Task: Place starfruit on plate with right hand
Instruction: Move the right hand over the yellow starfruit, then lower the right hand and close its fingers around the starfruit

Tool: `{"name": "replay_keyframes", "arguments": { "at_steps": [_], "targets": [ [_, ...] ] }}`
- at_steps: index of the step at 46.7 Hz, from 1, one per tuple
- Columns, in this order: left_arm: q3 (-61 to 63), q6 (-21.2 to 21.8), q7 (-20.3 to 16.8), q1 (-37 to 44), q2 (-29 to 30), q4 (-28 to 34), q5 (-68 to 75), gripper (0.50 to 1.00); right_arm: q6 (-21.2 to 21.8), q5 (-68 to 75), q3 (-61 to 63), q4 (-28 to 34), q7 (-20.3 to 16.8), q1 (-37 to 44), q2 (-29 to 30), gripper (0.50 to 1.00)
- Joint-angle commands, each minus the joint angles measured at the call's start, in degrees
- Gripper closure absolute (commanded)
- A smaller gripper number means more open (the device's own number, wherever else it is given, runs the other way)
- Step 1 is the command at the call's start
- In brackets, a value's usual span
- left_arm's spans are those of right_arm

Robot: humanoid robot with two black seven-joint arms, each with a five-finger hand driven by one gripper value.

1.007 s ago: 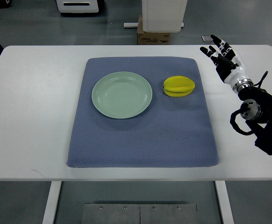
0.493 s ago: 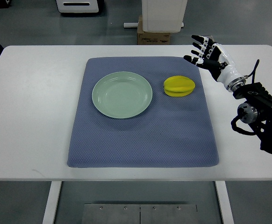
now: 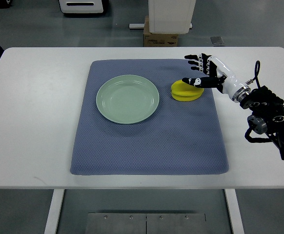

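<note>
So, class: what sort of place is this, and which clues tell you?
Probably a robotics lab or test room: a bare white table on a grey floor, a staged blue mat, and a robot's right hand open over a starfruit.

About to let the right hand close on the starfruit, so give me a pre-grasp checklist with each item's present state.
1. Right hand open: ok, fingers spread and holding nothing.
2. Hand over the starfruit: ok, it overlaps the fruit's right end; actual contact cannot be told from this view.
3. Starfruit in place: ok, it lies on the blue mat right of the plate.
4. Plate free to receive: ok, nothing lies on it.
5. Path from fruit to plate: ok, only bare mat between them.
6. Left arm out of the way: ok, not in view.
</note>
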Motion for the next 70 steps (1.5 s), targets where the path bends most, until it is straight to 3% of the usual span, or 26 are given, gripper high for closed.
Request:
{"name": "replay_keyframes", "arguments": {
  "at_steps": [1, 9, 29, 70],
  "targets": [
    [0.01, 0.0, 0.0, 0.04, 0.0, -0.05, 0.0, 0.5, -2.64, 0.0, -3.14, 0.0, 0.0, 0.79, 0.23, 0.607],
    [0.01, 0.0, 0.0, 0.04, 0.0, -0.05, 0.0, 0.5, -5.64, 0.0, -6.39, 0.0, 0.0, 0.97, 0.4, 0.605],
    [0.01, 0.0, 0.0, 0.04, 0.0, 0.04, 0.0, 0.5, -2.65, -0.96, -7.01, 0.35, 0.0, 1.58, -0.13, 0.571],
    [0.01, 0.0, 0.0, 0.04, 0.0, -0.05, 0.0, 0.5, -4.23, -1.23, -11.23, -0.09, 0.0, 1.32, 0.23, 0.548]
  ]
}}
